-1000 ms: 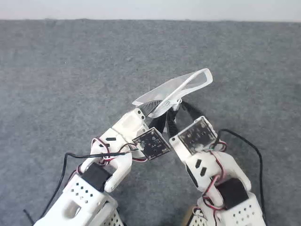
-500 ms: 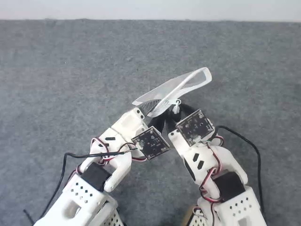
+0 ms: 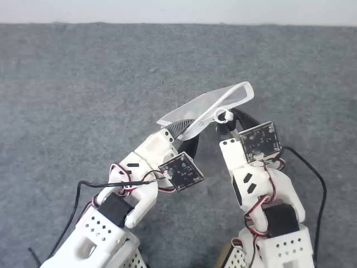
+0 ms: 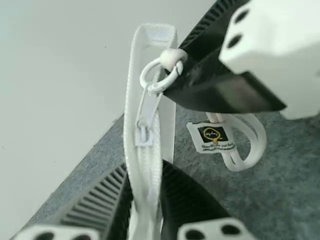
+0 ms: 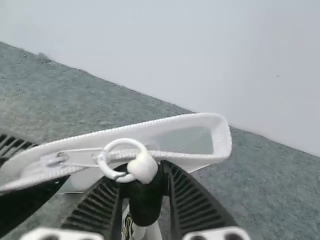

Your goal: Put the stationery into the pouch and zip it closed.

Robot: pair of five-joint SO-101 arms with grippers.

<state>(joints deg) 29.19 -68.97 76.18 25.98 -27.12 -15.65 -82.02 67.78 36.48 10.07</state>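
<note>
High view: pouch (image 3: 215,104) above grey mat (image 3: 67,84)

Pouch (image 3: 215,103): white, see-through mesh sides, white zipper along the top edge. I see it held clear of the counter (image 3: 83,84), edge up, long axis running 8 o'clock to 2 o'clock in the high view. Left end effector (image 3: 181,129) pinches the 8 o'clock end at the zipper seam. Ring pull (image 3: 223,116) with white bead sits about mid-length, nipped in the right end effector (image 3: 224,124). A label tag (image 4: 212,137) hangs beneath.
</note>
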